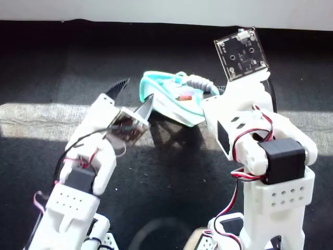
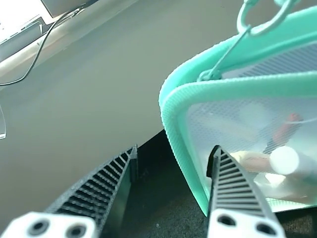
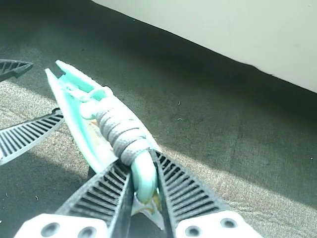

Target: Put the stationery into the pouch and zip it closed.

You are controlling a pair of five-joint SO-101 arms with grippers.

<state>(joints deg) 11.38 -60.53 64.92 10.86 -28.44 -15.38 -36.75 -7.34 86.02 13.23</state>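
the right gripper (image 3: pixel 141 166) is clamped tight on the pouch's teal loop (image 3: pixel 143 183), with the grey cord (image 3: pixel 119 130) bunched just beyond its fingertips, seemingly to anchor that end. the pouch (image 1: pixel 171 101) stretches from those fingers towards the left gripper (image 2: pixel 174 148), whose fingers are spread wide and hold nothing, the pouch's rounded corner lying between their tips. stationery (image 2: pixel 277 161) already sits inside behind the mesh, so closing is probably what remains; whether it is fully shut i cannot tell.
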